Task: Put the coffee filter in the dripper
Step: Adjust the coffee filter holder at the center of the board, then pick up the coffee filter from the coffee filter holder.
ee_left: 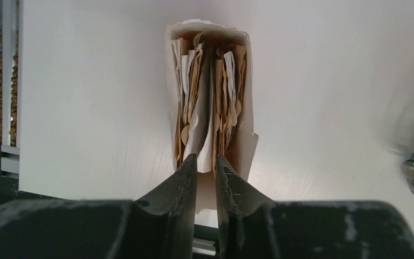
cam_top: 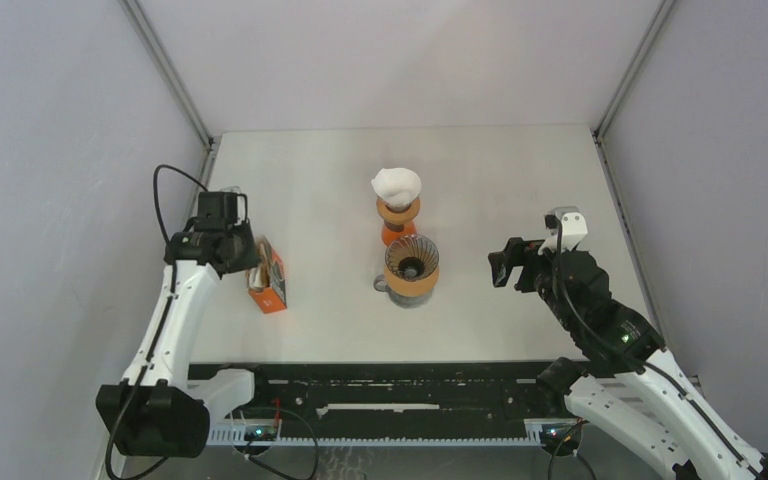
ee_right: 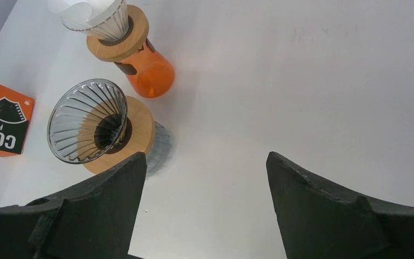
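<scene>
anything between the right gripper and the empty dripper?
Nothing. In the top view, only bare table lies between the open right gripper and the empty dripper.

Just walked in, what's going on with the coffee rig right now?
The left gripper is at the open top of the filter box, jaws narrow around paper edges; unclear if one is pinched. The right gripper hangs open, empty, right of the near dripper, which has no filter. The far dripper holds a white one.
</scene>
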`<action>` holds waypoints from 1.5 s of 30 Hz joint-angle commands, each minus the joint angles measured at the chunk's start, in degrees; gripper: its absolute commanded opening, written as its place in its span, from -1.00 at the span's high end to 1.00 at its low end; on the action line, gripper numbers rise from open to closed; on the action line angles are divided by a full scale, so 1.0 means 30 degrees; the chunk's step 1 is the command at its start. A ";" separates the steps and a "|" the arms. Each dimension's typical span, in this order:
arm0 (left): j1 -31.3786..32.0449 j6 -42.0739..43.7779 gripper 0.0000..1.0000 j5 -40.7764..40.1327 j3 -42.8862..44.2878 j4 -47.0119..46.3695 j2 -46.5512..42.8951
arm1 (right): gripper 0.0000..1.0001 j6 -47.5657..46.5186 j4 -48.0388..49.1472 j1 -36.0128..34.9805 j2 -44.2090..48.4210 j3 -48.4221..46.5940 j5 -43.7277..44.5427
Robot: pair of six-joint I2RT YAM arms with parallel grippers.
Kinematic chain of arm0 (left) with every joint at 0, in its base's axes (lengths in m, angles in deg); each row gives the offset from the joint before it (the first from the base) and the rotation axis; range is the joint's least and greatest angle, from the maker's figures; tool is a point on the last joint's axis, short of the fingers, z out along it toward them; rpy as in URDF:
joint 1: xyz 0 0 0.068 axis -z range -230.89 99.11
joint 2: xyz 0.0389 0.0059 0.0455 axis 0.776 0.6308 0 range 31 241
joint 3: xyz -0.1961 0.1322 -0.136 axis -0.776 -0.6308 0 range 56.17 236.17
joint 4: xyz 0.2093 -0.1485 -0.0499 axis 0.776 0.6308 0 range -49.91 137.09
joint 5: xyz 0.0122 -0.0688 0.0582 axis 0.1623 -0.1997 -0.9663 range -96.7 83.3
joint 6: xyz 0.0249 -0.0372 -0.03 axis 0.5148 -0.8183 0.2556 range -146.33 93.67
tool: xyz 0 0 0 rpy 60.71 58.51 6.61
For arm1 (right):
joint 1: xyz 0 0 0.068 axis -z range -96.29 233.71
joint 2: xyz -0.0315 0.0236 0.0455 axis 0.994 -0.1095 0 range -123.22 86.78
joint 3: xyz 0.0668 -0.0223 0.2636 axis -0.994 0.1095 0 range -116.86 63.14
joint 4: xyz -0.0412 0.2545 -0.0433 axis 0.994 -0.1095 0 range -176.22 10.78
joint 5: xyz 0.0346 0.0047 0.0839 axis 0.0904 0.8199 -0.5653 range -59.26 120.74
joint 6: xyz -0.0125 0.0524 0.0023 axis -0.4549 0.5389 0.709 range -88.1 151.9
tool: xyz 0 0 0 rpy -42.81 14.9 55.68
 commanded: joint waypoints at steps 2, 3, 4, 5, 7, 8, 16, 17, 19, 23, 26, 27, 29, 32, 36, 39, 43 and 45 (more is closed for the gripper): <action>-0.0001 -0.0600 0.62 0.0580 0.0356 0.0214 0.0707 | -0.79 0.0417 0.0623 0.0036 -0.0099 -0.0012 -0.0135; 0.0012 -0.0725 0.65 0.0327 0.0351 0.0275 0.0876 | -0.79 0.0431 0.0634 0.0042 -0.0094 -0.0011 -0.0139; 0.0002 -0.0774 0.67 0.0120 0.0376 0.0371 0.1066 | -0.79 0.0411 0.0610 0.0047 -0.0130 -0.0022 -0.0140; 0.0013 -0.0791 0.68 0.0019 0.0398 0.0437 0.1283 | -0.79 0.0408 0.0632 0.0047 -0.0139 -0.0015 -0.0140; 0.0002 -0.0776 0.69 -0.0058 0.0364 0.0497 0.1673 | -0.79 0.0415 0.0621 0.0036 -0.0136 -0.0039 -0.0143; 0.0001 -0.0788 0.70 -0.0133 0.0356 0.0552 0.1861 | -0.79 0.0405 0.0637 0.0039 -0.0125 -0.0014 -0.0162; 0.0005 -0.0841 0.67 -0.0952 0.0166 0.0562 0.2731 | -0.79 0.0379 0.0664 0.0040 -0.0198 -0.0008 -0.0221; 0.0009 -0.0807 0.66 -0.0919 0.0133 0.0531 0.2817 | -0.79 0.0379 0.0665 0.0046 -0.0198 0.0004 -0.0249; 0.0009 -0.0818 0.63 -0.0710 0.0079 0.0484 0.2954 | -0.79 0.0386 0.0687 0.0036 -0.0228 -0.0014 -0.0231; -0.0004 -0.0789 0.62 -0.0282 -0.0096 0.0237 0.3062 | -0.79 0.0382 0.0669 0.0064 -0.0258 -0.0010 -0.0232; -0.0002 -0.0787 0.61 -0.0015 -0.0162 0.0186 0.3124 | -0.79 0.0393 0.0665 0.0072 -0.0290 -0.0036 -0.0232; 0.0012 -0.0789 0.61 0.0048 -0.0179 0.0156 0.3108 | -0.79 0.0399 0.0665 0.0076 -0.0293 -0.0023 -0.0224; 0.0006 -0.0792 0.61 0.0216 -0.0164 0.0137 0.3044 | -0.79 0.0421 0.0654 0.0083 -0.0276 -0.0011 -0.0226; 0.0006 -0.0815 0.60 0.0332 -0.0135 0.0114 0.2815 | -0.79 0.0406 0.0665 0.0121 -0.0282 -0.0013 -0.0254; -0.0002 -0.0818 0.58 0.0582 -0.0047 0.0190 0.2593 | -0.79 0.0426 0.0648 0.0106 -0.0318 -0.0012 -0.0254; 0.0005 -0.0888 0.56 0.0626 0.0033 0.0285 0.2411 | -0.79 0.0409 0.0636 0.0127 -0.0315 -0.0017 -0.0279; 0.0006 -0.0879 0.55 0.0613 0.0101 0.0365 0.2245 | -0.79 0.0439 0.0635 0.0116 -0.0310 0.0010 -0.0317; 0.0008 -0.0877 0.55 0.0651 0.0078 0.0410 0.2286 | -0.79 0.0437 0.0628 0.0142 -0.0323 -0.0008 -0.0320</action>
